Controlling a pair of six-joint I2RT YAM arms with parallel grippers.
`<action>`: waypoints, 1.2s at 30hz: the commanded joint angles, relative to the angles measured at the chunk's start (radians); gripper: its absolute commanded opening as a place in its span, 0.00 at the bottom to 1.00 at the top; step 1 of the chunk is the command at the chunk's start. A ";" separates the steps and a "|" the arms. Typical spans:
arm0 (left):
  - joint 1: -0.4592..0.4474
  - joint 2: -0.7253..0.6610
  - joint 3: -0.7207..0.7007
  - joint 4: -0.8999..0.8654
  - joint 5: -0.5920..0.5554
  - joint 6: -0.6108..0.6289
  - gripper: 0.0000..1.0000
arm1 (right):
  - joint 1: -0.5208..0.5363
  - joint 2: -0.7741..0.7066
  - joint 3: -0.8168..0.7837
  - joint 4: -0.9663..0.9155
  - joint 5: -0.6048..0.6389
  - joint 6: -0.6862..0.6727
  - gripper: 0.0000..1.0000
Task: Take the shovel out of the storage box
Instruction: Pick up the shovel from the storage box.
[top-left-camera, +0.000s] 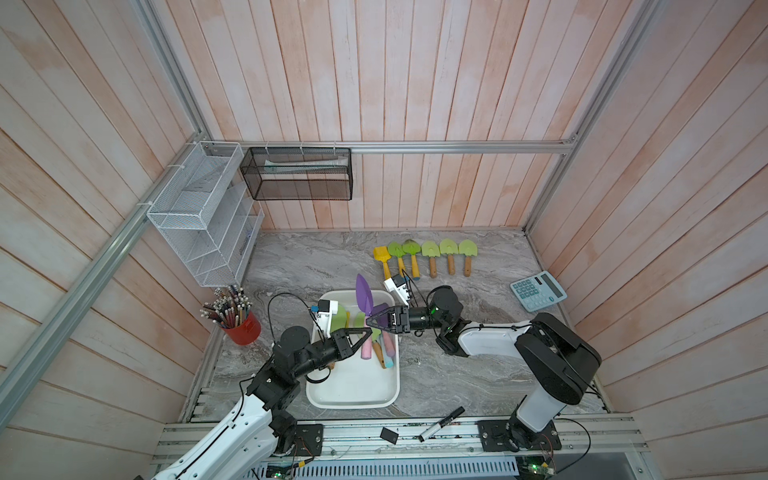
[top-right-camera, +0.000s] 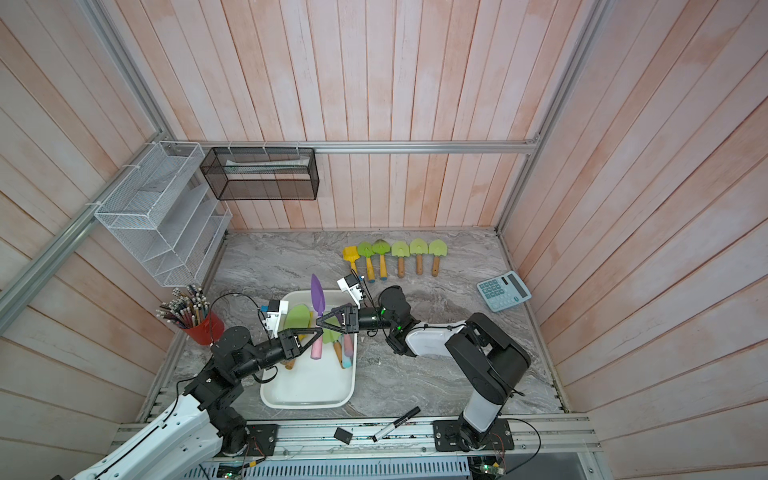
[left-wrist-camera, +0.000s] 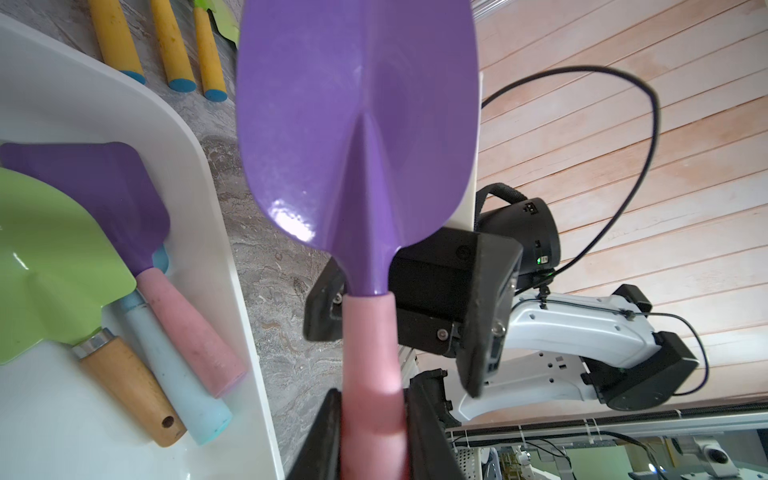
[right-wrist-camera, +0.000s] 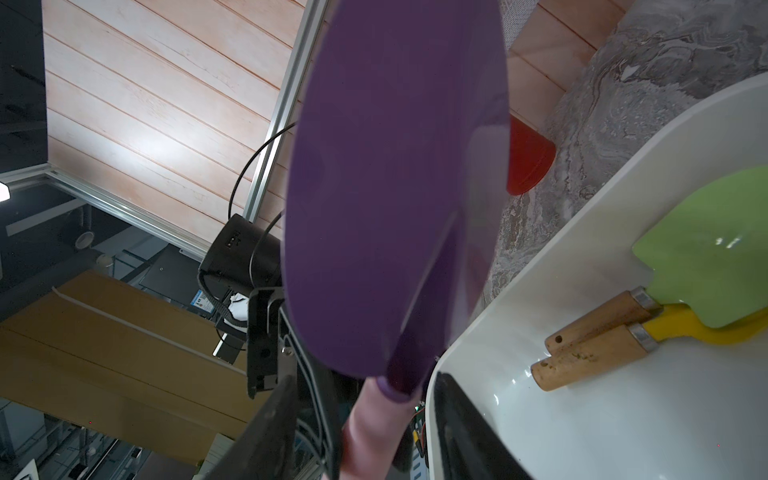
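A purple shovel (top-left-camera: 364, 294) with a pink handle hangs tilted over the white storage box (top-left-camera: 353, 404), blade pointing to the back. My left gripper (top-left-camera: 368, 331) is shut on the pink handle, as the left wrist view shows: gripper (left-wrist-camera: 372, 436), shovel (left-wrist-camera: 357, 124). My right gripper (top-left-camera: 367, 321) comes in from the right, open, one jaw on each side of the handle just below the blade with gaps showing; in the right wrist view, gripper (right-wrist-camera: 365, 432), shovel (right-wrist-camera: 395, 187). Other shovels lie in the storage box (left-wrist-camera: 216, 249): a green one (left-wrist-camera: 50, 257) and a purple one (left-wrist-camera: 104, 187).
Several green and yellow shovels (top-left-camera: 424, 254) lie in a row at the back of the marble table. A calculator (top-left-camera: 538, 291) is at the right, a red pencil cup (top-left-camera: 243, 326) at the left, a marker (top-left-camera: 442, 424) on the front rail. A white wire rack (top-left-camera: 203, 216) and black mesh basket (top-left-camera: 297, 172) hang on the walls.
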 joint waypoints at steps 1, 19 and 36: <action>0.002 -0.010 -0.019 0.054 0.023 0.003 0.08 | 0.011 0.021 0.030 0.096 -0.024 0.041 0.51; 0.003 -0.002 -0.034 0.082 0.044 -0.001 0.11 | 0.012 0.123 0.047 0.385 -0.041 0.269 0.19; 0.002 0.039 0.180 -0.537 -0.333 0.232 0.42 | -0.172 -0.062 0.040 -0.315 0.019 -0.090 0.17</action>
